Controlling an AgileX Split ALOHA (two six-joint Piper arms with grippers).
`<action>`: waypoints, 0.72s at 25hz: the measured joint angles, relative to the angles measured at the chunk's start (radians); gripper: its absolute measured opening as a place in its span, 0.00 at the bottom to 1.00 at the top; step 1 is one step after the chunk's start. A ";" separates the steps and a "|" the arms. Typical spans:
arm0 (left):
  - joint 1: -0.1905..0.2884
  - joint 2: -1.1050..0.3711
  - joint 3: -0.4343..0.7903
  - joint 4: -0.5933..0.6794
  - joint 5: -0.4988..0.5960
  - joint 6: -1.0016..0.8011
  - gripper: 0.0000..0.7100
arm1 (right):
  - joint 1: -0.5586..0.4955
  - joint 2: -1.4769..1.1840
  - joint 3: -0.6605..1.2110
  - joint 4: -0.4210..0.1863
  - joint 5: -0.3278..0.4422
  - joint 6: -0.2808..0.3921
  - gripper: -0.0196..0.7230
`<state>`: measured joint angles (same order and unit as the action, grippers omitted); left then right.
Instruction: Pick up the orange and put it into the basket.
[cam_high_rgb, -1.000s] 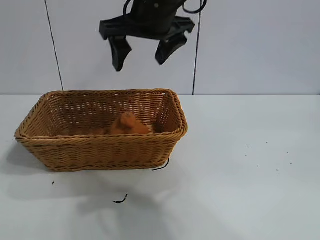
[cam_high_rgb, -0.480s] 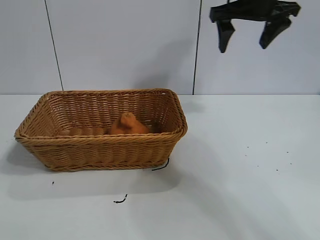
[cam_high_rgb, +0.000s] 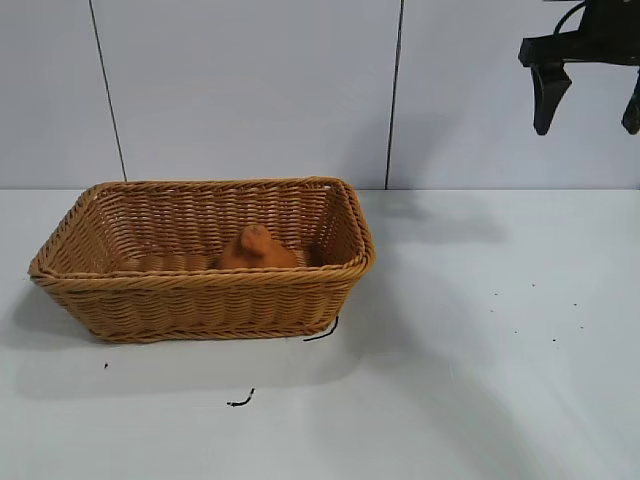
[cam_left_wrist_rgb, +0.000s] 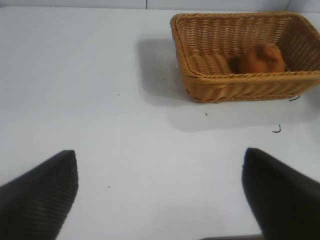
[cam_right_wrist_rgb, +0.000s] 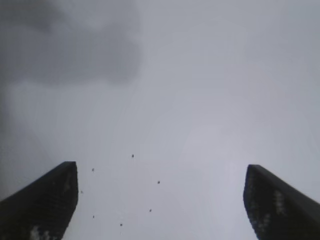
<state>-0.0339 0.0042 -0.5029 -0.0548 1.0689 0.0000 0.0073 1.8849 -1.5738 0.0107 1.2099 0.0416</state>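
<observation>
knobby orange (cam_high_rgb: 256, 249) in woven basket (cam_high_rgb: 200, 300)

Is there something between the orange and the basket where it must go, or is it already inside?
Nothing visible stands in the way: the orange already lies inside the basket, near its right end. The right gripper hangs open, high above the table at the far right. The left gripper is open too, away from the basket.

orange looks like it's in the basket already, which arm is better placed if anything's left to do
Neither needs to act: the orange lies inside the basket. If anything, the left; its open gripper faces the basket, while the right gripper, open and empty, hangs high at the far right.
</observation>
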 joint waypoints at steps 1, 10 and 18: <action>0.000 0.000 0.000 0.000 0.000 0.000 0.90 | 0.000 -0.040 0.053 0.004 0.000 -0.003 0.88; 0.000 0.000 0.000 0.000 0.000 0.000 0.90 | 0.000 -0.497 0.457 0.022 0.001 -0.024 0.88; 0.000 0.000 0.000 0.000 0.000 0.000 0.90 | 0.000 -1.010 0.770 0.022 0.004 -0.083 0.88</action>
<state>-0.0339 0.0042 -0.5029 -0.0548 1.0689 0.0000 0.0073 0.8745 -0.8040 0.0325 1.2138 -0.0412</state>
